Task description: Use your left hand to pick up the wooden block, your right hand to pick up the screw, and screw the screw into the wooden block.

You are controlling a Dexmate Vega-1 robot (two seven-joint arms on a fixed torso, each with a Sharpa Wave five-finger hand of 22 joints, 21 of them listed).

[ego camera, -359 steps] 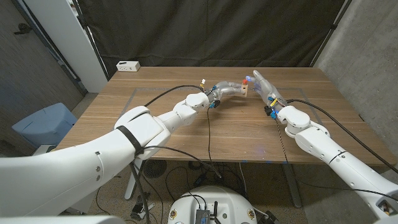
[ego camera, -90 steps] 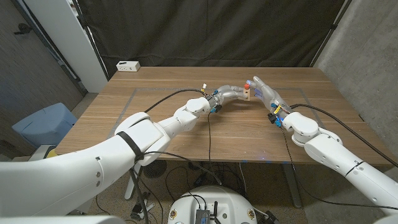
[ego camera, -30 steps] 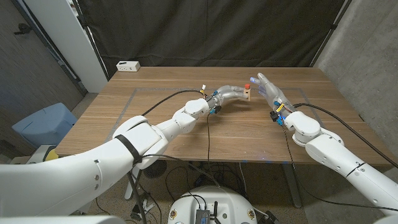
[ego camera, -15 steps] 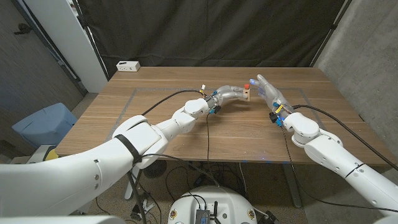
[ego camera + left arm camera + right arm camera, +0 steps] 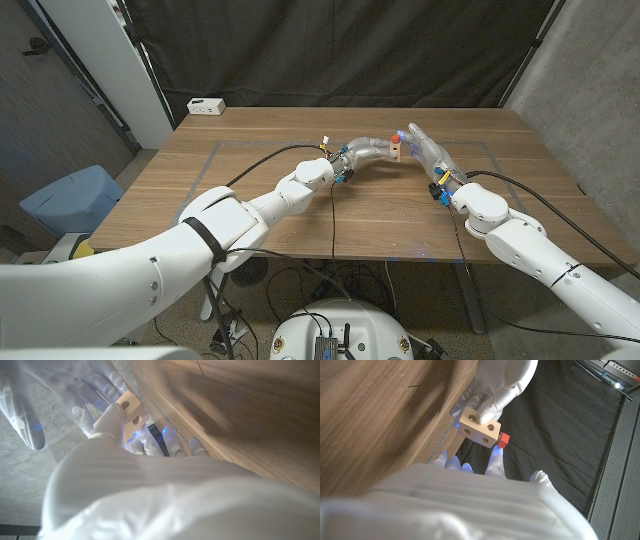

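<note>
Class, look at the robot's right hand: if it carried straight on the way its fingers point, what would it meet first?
Most likely the red screw in the wooden block held by the left hand; the right hand sits right beside it, though depth is unclear.

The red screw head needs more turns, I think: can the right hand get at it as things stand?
Probably yes: the red screw head juts free from the pale wooden block that the left hand grips, and the right hand is right beside it.

Head view high, looking down over table [image 5: 300,200]; wrist views close, inverted; all share wooden block [image 5: 479,427].
</note>
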